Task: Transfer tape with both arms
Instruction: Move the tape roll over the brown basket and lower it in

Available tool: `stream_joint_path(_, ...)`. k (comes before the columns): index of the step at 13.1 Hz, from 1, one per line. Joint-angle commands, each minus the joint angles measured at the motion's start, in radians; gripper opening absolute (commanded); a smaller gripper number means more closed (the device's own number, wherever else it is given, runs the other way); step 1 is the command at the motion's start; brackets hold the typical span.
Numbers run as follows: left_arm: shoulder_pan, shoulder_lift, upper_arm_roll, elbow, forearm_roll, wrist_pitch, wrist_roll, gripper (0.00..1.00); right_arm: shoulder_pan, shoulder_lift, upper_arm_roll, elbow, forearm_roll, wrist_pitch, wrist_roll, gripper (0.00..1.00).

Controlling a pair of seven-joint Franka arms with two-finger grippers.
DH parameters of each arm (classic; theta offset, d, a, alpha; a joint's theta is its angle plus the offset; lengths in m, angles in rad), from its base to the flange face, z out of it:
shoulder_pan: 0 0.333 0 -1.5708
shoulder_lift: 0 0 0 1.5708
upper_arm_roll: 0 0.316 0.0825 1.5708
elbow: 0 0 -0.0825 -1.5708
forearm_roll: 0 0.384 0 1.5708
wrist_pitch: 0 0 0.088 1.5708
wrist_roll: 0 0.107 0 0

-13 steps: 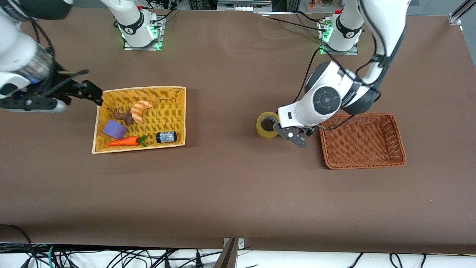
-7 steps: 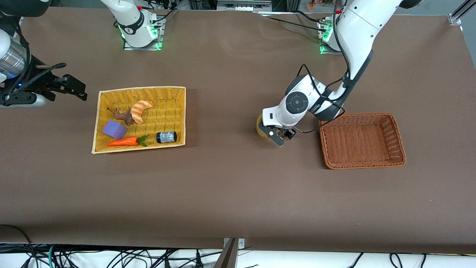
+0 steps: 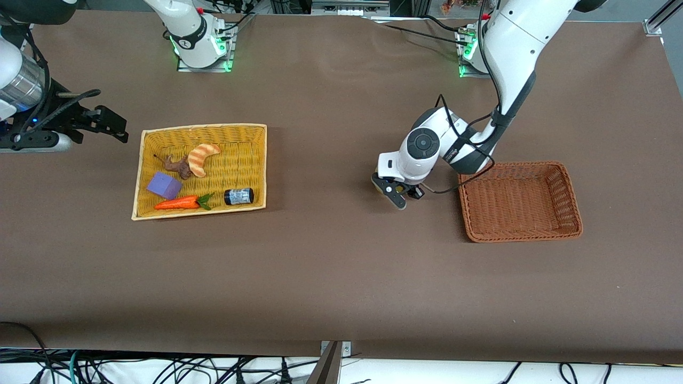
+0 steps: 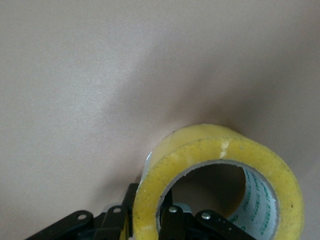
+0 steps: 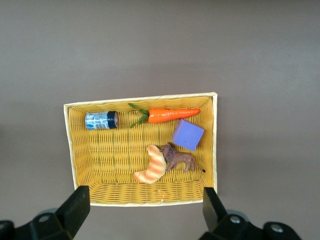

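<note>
The tape (image 4: pixel 220 150), a pale yellow ring with a wide hole, stands on the brown table between the two baskets. My left gripper (image 4: pixel 145 222) is shut on its wall, one finger inside the hole and one outside. In the front view the left gripper (image 3: pixel 393 193) and its wrist cover nearly all of the roll. My right gripper (image 3: pixel 114 127) hangs open and empty over the table at the right arm's end, beside the yellow basket (image 3: pixel 203 127). In the right wrist view the right gripper (image 5: pixel 145 200) shows just off that basket's rim (image 5: pixel 140 100).
The yellow basket holds a croissant (image 3: pixel 201 157), a toy lion (image 3: pixel 176 165), a purple block (image 3: pixel 164 185), a carrot (image 3: pixel 176 203) and a small dark jar (image 3: pixel 238 196). A brown wicker basket (image 3: pixel 520 236) with nothing in it sits close beside the left gripper, toward the left arm's end.
The left hand came down over the tape and its fingers shut on the roll's wall. The right gripper drew back from the yellow basket's corner toward the table's end.
</note>
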Motion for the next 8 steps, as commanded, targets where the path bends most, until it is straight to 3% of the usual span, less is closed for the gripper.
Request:
stream_joint_path(1, 0.007, -0.092, -0.005, 0.030, 0.013, -0.143, 0.018, 0.00, -0.019, -0.036, 0.016, -0.026, 0.018, 0.018, -0.008, 1.00)
stream_joint_path(3, 0.011, -0.184, -0.003, 0.092, 0.005, -0.405, 0.018, 0.00, -0.019, -0.034, 0.016, -0.032, 0.019, 0.041, -0.006, 1.00)
stream_joint_path(5, 0.091, -0.221, -0.003, 0.177, -0.016, -0.596, 0.019, 0.00, -0.018, -0.036, 0.016, -0.040, 0.021, 0.039, -0.009, 1.00)
stream_joint_path(8, 0.244, -0.211, 0.005, 0.206, -0.004, -0.676, 0.071, 0.00, -0.018, -0.039, 0.016, -0.058, 0.021, 0.034, -0.014, 1.00)
